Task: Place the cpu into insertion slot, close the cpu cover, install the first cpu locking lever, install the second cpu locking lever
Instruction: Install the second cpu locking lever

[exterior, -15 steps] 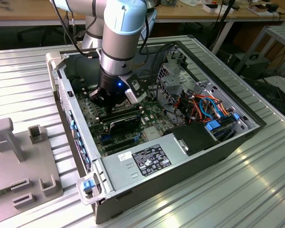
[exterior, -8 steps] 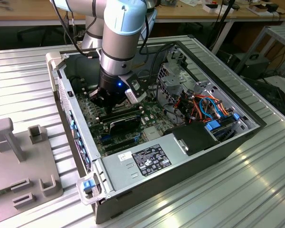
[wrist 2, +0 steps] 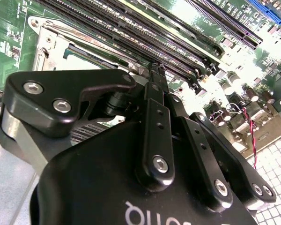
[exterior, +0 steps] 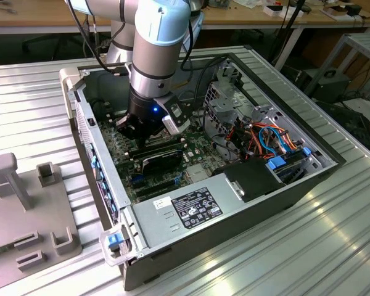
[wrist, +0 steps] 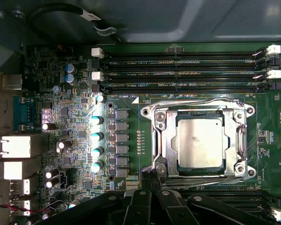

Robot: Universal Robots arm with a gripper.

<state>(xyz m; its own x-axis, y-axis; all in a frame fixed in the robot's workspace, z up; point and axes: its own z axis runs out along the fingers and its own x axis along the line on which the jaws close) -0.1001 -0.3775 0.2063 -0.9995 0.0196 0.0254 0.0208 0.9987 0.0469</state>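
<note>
Inside open PC case (exterior: 234, 203) on counter (exterior: 333, 246), we see arm (exterior: 157, 55) reaching down over board (wrist: 75, 117). Cpu (wrist: 200, 142) seated in slot (wrist: 200, 169), cover (wrist: 199, 108) down flat around it. Gripper (wrist: 152, 176) sits just beside cover's edge, next to memory slots (wrist: 178, 65); jaws pinched together, we see nothing held.

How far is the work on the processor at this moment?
In the first wrist view, the cpu already sits in the insertion slot, and the cpu cover lies closed around it. The gripper is at the socket's edge, its tips close together where a thin metal lever runs along the frame. Whether either locking lever is fully latched, I cannot tell.
</note>
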